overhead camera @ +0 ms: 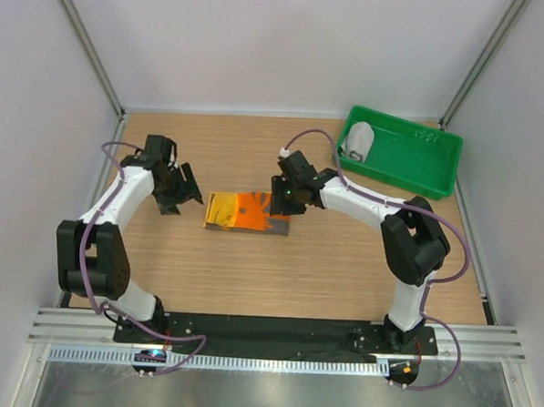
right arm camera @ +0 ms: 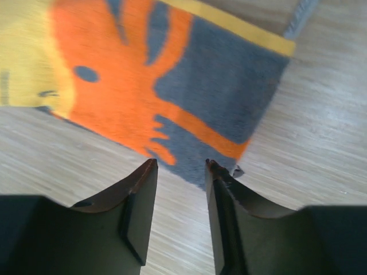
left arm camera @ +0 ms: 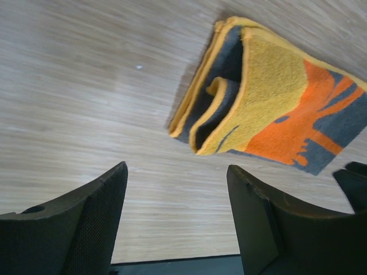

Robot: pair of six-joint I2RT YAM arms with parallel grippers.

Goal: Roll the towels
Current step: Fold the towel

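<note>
The orange and yellow towel (overhead camera: pixel 246 211) lies just beyond the fingertips of my right gripper (right arm camera: pixel 180 166). In the right wrist view its grey and orange right end begins directly in front of the tips. The jaws of this gripper stand apart with a narrow gap, and I see the wooden table (overhead camera: pixel 341 271) between them, with the grey edge of the towel at the top of the gap. From above, the right gripper hangs over the right end of the towel. If it touches the cloth there, I cannot tell.

My left gripper (left arm camera: pixel 176 172) is spread wide and holds nothing. It is near the left end of the towel but apart from it, with bare wood between.

The towel rests flat near the middle of the table, between the two grippers. Its long axis runs left to right, with the yellow end to the left and the grey end to the right. In the left wrist view the left end shows several folded layers, with a small curl of cloth inside.

The light grey towel (overhead camera: pixel 359 142) is well apart, in the left part of the green tray (overhead camera: pixel 411 170) at the far right corner.
</note>
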